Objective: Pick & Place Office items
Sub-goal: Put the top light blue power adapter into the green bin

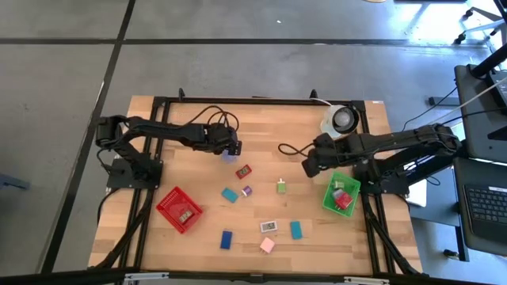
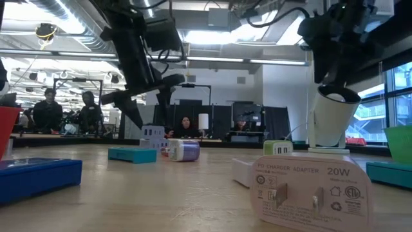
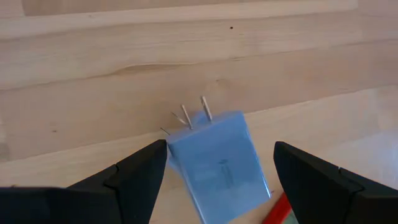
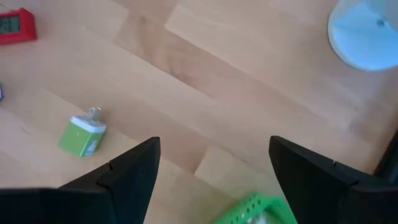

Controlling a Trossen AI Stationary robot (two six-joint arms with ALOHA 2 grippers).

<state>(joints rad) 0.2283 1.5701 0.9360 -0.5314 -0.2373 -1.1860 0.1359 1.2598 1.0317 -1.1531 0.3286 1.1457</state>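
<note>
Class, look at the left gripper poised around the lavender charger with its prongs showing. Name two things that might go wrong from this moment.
1. The left gripper is open around the lavender charger, which lies skewed between the fingers; closing may twist it or squeeze it out.
2. A red item lies close beside that charger, so the fingers might nudge it.
3. The right gripper hangs open by the green basket, which already holds pieces; another drop might bounce off the rim.

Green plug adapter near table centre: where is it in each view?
High: small green plug adapter, table centre, left of the green square basket.
Low: right of centre, behind the white charger.
Left wrist: not in it.
Right wrist: lower left.
Shared landmark: green square basket.
</note>
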